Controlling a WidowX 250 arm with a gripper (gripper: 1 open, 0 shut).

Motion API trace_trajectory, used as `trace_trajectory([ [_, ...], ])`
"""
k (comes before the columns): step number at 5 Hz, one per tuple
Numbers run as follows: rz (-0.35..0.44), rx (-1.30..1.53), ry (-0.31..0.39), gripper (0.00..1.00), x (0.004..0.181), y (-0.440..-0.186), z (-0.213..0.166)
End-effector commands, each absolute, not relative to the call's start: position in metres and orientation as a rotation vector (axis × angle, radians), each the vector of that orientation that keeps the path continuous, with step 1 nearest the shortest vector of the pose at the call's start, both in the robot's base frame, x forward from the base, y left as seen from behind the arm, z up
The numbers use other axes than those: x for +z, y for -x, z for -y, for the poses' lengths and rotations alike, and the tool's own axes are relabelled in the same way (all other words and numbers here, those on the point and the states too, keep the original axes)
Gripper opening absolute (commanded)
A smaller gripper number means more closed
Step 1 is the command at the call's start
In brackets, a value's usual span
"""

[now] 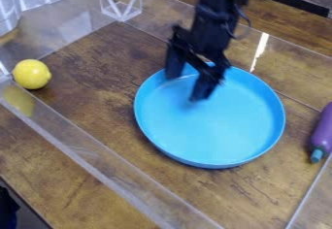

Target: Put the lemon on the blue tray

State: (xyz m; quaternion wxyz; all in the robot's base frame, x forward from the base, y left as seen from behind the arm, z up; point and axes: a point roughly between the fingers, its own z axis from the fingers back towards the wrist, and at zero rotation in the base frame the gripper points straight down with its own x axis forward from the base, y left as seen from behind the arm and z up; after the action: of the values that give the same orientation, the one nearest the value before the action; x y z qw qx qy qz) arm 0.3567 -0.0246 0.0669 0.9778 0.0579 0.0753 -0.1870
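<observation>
The lemon (31,74) is a small bright-yellow fruit lying on the wooden table at the far left. The blue tray (247,146) is a big round shallow dish in the middle of the view, with nothing in it. My gripper (188,80) hangs from the dark arm over the tray's upper left rim, pointing down. It is open, and nothing sits between its two dark fingers (204,85). The lemon is well off to the gripper's left.
A purple elongated object (320,131) lies at the right edge, beside the tray. Clear plastic panels (123,0) stand at the back left, and a low clear strip runs along the table's front left side.
</observation>
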Motion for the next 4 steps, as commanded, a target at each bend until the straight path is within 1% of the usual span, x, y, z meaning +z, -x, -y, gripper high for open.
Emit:
trace_trajectory([
  [1,-0.095,-0.339,-0.147,1.00,0.101,-0.348,-0.029],
  [2,-0.093,-0.289,-0.155,1.00,0.100,-0.334,-0.079],
  [3,-0.089,-0.306,-0.152,1.00,0.107,-0.328,-0.104],
  [4,-0.093,-0.315,-0.156,1.00,0.108,-0.324,-0.121],
])
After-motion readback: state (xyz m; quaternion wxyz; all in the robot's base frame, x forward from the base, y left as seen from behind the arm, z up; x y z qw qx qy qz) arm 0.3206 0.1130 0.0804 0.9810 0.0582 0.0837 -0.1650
